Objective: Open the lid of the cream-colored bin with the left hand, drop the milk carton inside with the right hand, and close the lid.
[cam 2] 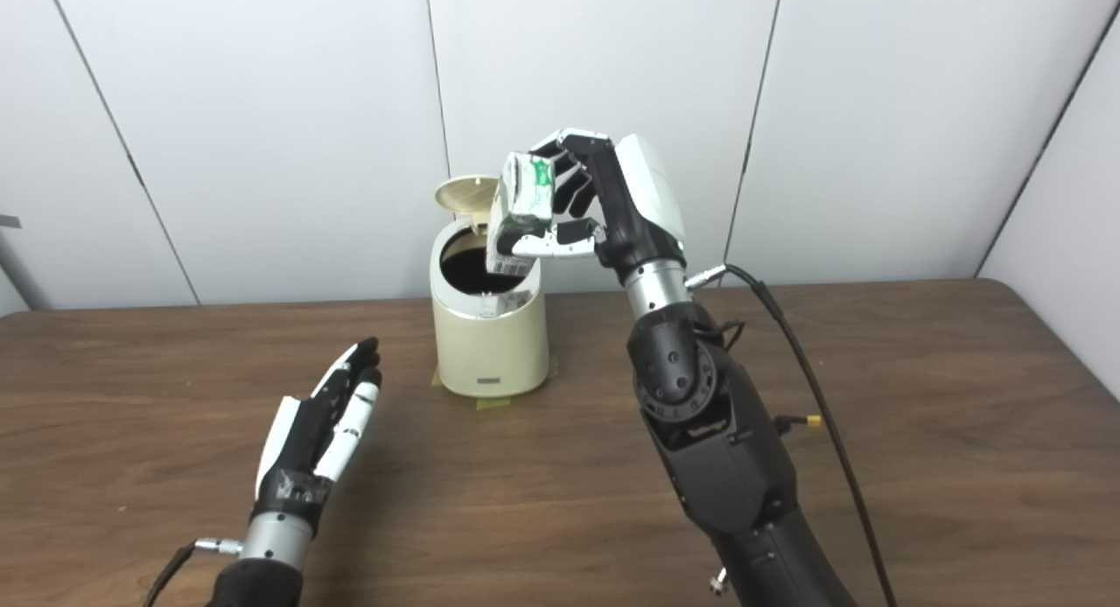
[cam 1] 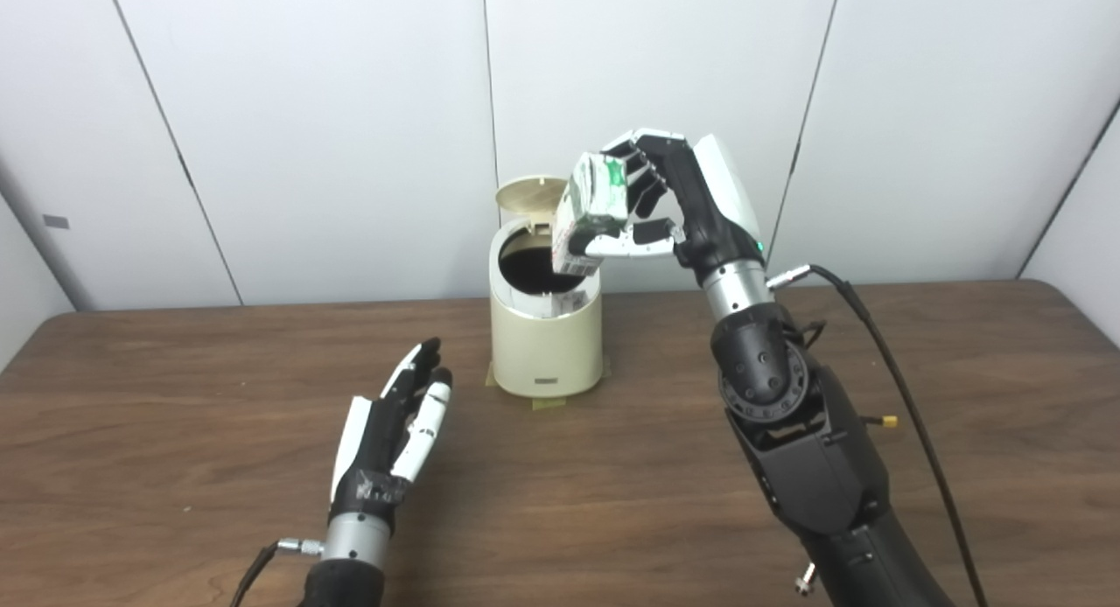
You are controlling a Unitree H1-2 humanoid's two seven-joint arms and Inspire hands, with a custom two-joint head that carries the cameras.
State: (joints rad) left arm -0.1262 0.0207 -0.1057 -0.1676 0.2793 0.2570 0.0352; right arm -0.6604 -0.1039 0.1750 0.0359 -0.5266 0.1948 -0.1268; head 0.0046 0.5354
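Printing in green and white is seen on the milk carton [cam 1: 593, 213], but no word can be read; a small label on the cream-colored bin [cam 1: 546, 345] is also too small to read. The carton is clasped by the right hand [cam 1: 678, 209], tilted, just above the bin's dark mouth, beside the raised lid [cam 1: 528, 196]. The left hand [cam 1: 395, 423] is held empty above the table [cam 1: 175, 397], fingers straight and apart.

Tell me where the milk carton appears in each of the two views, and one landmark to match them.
Left eye view: the milk carton is just right of centre, upper half, held in the right hand above the open bin.
Right eye view: the milk carton is just left of centre, upper half, in the same hold.
Shared landmark: the raised lid behind the carton.
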